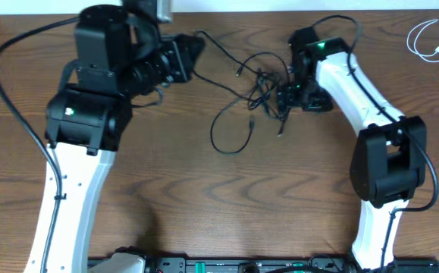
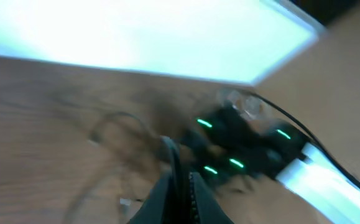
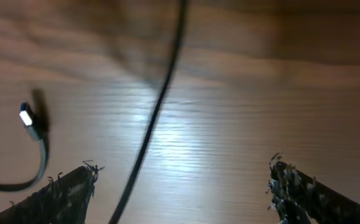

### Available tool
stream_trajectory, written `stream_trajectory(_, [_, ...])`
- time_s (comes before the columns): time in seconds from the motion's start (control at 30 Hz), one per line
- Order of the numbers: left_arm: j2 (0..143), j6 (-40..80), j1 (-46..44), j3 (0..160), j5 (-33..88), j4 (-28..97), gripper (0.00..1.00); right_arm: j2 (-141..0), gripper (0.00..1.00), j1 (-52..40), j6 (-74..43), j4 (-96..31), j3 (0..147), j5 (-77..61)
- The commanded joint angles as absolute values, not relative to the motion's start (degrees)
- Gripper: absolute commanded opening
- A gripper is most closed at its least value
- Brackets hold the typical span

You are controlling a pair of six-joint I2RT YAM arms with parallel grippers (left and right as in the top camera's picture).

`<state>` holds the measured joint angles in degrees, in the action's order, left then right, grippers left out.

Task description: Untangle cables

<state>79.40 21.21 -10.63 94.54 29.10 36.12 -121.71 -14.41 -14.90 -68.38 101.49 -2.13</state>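
Black cables lie tangled in the middle of the table, and one loop trails toward the front. A short white cable lies coiled apart at the far right. My left gripper is at the tangle's left end. In the blurred left wrist view the gripper is shut, with a black cable strand running out from between its jaws. My right gripper hangs over the tangle's right side. It is open, and a black cable crosses the gap without touching either finger.
A small silver-tipped plug on a black cord lies left of my right gripper's left finger. The right arm and the left arm flank the tangle. The wooden table stretches toward the front edge.
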Motion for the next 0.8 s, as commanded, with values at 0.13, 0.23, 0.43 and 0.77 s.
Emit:
stream_trajectory(0.13, [76.2, 21.71, 6.04, 96.42, 21.34, 32.84, 0.08, -121.84, 0.88, -5.76, -14.55, -68.88, 101.32, 2.02])
stream_trajectory(0.23, [74.94, 21.71, 11.97, 96.42, 21.41, 34.24, 0.07, -121.84, 0.87, -2.52, -14.55, -68.86, 101.32, 1.98])
stream_trajectory(0.43, [74.06, 20.82, 17.04, 96.42, 21.56, 37.6, 0.07, -121.84, 0.8, 1.83, -14.04, -68.82, 101.32, 2.7])
stream_trajectory(0.77, [74.08, 17.34, 23.0, 96.4, 16.58, 38.61, 0.08, -121.84, 0.72, 11.25, -13.91, -69.76, 101.32, 2.33])
